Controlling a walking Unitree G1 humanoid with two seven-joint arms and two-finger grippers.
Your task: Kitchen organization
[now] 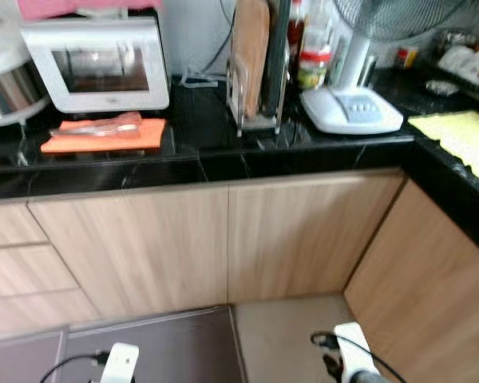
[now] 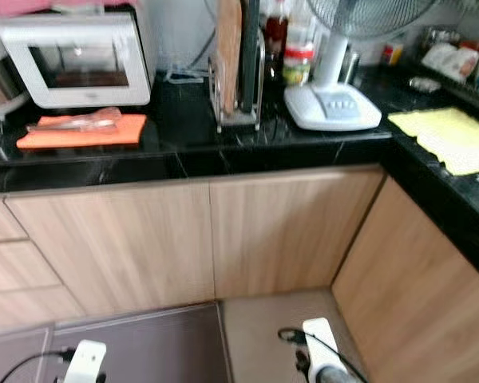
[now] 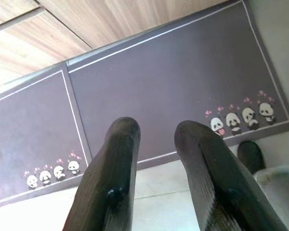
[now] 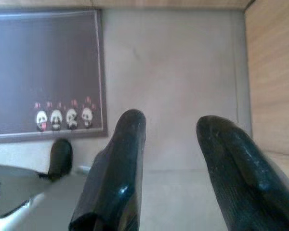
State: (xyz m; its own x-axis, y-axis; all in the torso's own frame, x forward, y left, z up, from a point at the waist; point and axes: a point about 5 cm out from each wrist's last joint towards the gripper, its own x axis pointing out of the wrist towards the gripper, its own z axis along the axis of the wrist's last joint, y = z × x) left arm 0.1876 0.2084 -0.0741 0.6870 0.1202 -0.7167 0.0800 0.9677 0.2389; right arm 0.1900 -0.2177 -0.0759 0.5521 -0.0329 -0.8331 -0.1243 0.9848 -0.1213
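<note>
A black L-shaped countertop (image 1: 223, 163) runs in front of me above light wood cabinets (image 1: 223, 239). On it lies an orange cloth (image 1: 104, 137) with a clear utensil (image 1: 100, 124) on top, in front of a white toaster oven (image 1: 96, 64). A rack with a wooden cutting board (image 1: 254, 64) stands mid-counter. Both arms hang well above the floor. My left gripper (image 3: 156, 130) is open over a dark panda floor mat (image 3: 164, 86). My right gripper (image 4: 173, 122) is open over bare beige floor (image 4: 168, 62).
A silver rice cooker (image 1: 4, 76) stands at the far left. A white fan base (image 1: 351, 108), jars (image 1: 313, 68) and a yellow cloth (image 1: 463, 136) occupy the right side, with dishes (image 1: 463, 64) behind. The cabinet corner (image 1: 367, 255) closes in on the right.
</note>
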